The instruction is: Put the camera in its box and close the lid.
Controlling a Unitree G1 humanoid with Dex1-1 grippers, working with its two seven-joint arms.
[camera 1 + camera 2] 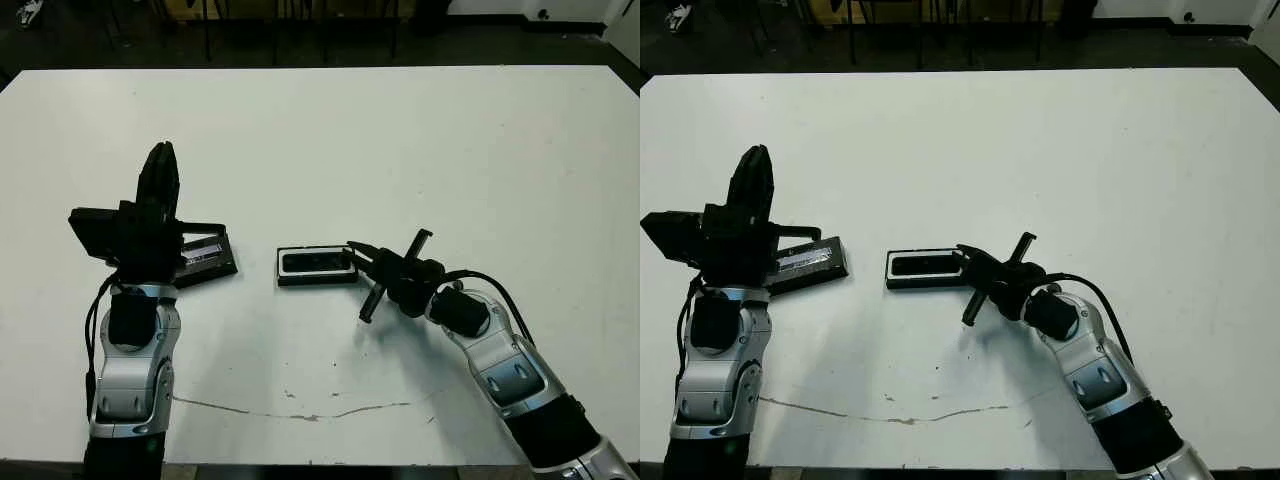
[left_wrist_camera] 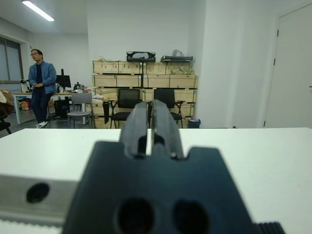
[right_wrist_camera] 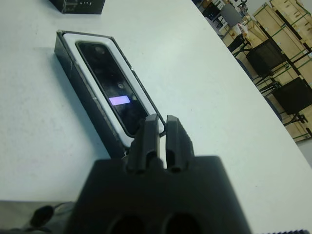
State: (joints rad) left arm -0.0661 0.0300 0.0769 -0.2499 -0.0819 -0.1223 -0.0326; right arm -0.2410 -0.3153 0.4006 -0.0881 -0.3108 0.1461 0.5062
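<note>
The only print that can be made out is on the lid (image 3: 78, 5), where pale capitals at the far edge of the right wrist view seem to read "LITE", cut off by the frame. In the head views the lid's silvery label strip (image 1: 805, 259) carries marks too small to read. The camera (image 3: 113, 91) lying in the box (image 3: 68, 58) shows only a small glowing lilac patch with no legible characters.
</note>
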